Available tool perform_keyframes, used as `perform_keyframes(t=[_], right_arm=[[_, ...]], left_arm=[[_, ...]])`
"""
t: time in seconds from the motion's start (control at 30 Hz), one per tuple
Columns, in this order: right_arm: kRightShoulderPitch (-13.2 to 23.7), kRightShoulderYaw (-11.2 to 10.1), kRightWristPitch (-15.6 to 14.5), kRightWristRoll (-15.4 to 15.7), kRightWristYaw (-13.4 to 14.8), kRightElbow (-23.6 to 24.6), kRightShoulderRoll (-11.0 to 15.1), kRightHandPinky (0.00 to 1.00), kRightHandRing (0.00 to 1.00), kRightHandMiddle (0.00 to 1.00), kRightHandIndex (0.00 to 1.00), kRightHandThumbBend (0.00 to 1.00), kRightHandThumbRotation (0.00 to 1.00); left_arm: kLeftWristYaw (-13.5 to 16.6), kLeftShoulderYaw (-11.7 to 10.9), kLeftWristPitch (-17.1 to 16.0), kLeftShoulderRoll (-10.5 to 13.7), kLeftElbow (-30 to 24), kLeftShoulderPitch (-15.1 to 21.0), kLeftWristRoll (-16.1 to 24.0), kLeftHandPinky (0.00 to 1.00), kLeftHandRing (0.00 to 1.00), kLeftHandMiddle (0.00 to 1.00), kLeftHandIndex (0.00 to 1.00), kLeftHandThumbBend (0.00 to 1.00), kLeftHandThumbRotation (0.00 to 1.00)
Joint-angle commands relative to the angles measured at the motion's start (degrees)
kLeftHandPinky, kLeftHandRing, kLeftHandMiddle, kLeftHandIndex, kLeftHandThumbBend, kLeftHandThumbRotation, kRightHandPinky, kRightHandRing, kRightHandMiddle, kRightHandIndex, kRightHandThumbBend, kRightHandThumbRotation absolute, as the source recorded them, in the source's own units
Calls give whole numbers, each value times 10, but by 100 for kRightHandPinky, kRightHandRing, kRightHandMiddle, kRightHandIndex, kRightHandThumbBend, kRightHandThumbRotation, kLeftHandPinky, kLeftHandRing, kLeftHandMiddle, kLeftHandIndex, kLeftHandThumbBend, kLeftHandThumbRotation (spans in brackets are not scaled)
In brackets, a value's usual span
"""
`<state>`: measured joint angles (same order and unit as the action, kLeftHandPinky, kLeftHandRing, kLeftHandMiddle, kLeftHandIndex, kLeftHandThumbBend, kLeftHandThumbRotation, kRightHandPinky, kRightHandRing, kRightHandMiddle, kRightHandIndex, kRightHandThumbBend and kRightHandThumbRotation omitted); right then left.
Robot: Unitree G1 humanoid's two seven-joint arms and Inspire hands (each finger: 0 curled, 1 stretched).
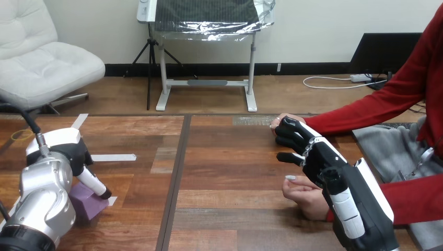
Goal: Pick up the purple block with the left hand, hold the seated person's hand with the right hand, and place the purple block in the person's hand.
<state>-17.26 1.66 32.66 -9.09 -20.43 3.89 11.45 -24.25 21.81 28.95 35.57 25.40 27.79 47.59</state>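
Observation:
The purple block (89,203) rests on the wooden table (230,172) at the near left, partly hidden behind my left forearm. My left hand (65,151) is beside it, with a fingertip at its right side. My right hand (318,154) hovers at the right with its fingers relaxed and pointing left. The person's nearer hand (305,197) lies on the table just under and beside my right hand. I see no finger of mine curled round it. The person's farther hand (280,121) rests on the table behind my right fingertips.
White tape strips (114,157) lie on the table beyond the block. A dark seam (177,172) runs down the tabletop's middle. A grey cloth (389,151) covers the right edge by the person.

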Motion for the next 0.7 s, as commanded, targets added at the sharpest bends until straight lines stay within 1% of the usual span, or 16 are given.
perform_keyframes(t=[0.0, 0.23, 0.47, 0.67], right_arm=[[40, -11, 10, -4, 2, 17, 3, 81, 88, 88, 89, 77, 100], [39, -11, 7, -5, 1, 21, 4, 81, 88, 88, 89, 78, 100], [40, -12, 8, -7, 0, 20, 4, 82, 88, 89, 89, 78, 100], [40, -12, 9, -6, 0, 21, 4, 82, 88, 89, 89, 78, 100]], left_arm=[[2, -4, -2, 11, -28, 15, 3, 70, 81, 84, 77, 85, 24], [4, -5, -3, 11, -27, 10, 1, 72, 82, 85, 79, 86, 24], [-5, -1, -3, 11, -27, 7, 2, 74, 83, 86, 81, 86, 24], [-9, 2, -6, 10, -21, 6, 2, 73, 82, 85, 82, 87, 25]])
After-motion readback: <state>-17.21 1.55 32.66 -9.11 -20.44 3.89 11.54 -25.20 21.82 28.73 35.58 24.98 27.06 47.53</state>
